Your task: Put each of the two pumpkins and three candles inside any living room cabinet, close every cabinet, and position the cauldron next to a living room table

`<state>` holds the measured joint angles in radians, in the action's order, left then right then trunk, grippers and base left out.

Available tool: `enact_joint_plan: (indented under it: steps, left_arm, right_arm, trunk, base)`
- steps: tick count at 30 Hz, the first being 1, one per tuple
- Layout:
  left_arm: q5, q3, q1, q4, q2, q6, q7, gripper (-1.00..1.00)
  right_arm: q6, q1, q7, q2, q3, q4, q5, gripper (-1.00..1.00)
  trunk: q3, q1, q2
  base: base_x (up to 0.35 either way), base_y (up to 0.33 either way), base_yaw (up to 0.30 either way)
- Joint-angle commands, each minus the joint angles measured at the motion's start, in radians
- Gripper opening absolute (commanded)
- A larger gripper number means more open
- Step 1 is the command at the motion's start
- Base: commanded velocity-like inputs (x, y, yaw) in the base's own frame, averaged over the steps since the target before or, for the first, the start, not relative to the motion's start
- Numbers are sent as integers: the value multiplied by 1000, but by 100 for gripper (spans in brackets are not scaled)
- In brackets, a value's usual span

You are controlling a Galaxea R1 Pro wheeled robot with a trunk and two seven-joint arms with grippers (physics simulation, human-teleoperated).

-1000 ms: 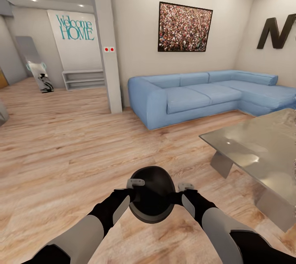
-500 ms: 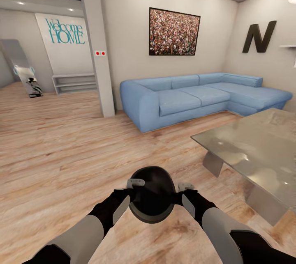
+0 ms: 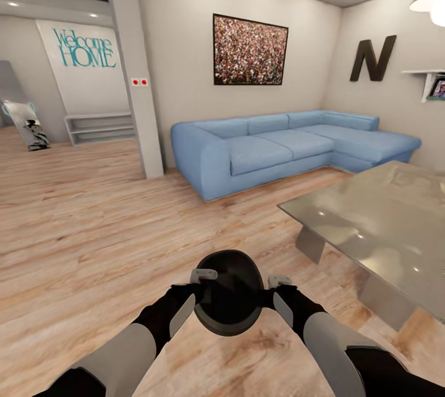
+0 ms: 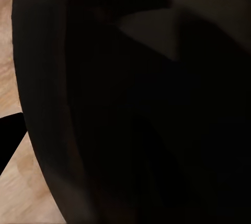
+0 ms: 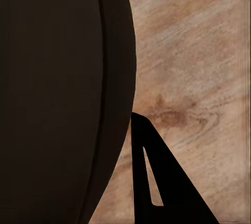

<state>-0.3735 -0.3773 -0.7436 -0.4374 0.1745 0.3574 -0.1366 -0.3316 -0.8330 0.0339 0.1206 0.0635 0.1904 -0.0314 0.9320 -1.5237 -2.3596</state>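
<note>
Cauldron [image 3: 227, 298]: glossy black, round-bellied, carried above wood floor [image 3: 80, 242].
Left gripper [image 3: 199, 286] and right gripper [image 3: 275, 291] pinch opposite sides; interior unseen; table [image 3: 377, 230] near right.

At about ten o'clock, teal lettering [image 3: 84, 47] on a white wall panel [image 3: 93, 85] read "Welcome HOME". Over toward two o'clock, a big dark letter "N" [image 3: 372, 58] hung on the side wall [image 3: 395, 113]. I could read nothing else.
</note>
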Motion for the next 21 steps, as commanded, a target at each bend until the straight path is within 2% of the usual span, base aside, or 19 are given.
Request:
enact_joint_plan:
  steps: [1, 6, 11, 21]
  left_arm:
    - [-13, -5, 0, -1, 0, 3, -6, -100]
    - [-13, -5, 0, -1, 0, 3, -5, -100]
    - [-13, -5, 0, -1, 0, 3, -5, -100]
    - [-13, -4, 0, -1, 0, 3, -5, -100]
  right_arm:
    - [-5, -1, 1, 1, 19, 4, -22, -100]
    - [-4, -1, 0, 1, 19, 4, -22, -100]
    - [-5, -1, 0, 1, 19, 4, -22, -100]
    - [-5, 0, 1, 1, 21, 5, -22, -100]
  trunk:
    - [0, 0, -1]
    - [-1, 0, -1]
    - [-1, 0, -1]
    - [-2, 0, -1]
  base:
    - [0, 0, -231]
    - [-29, 0, -90]
    - [-235, 0, -42]
    - [-137, 0, -262]
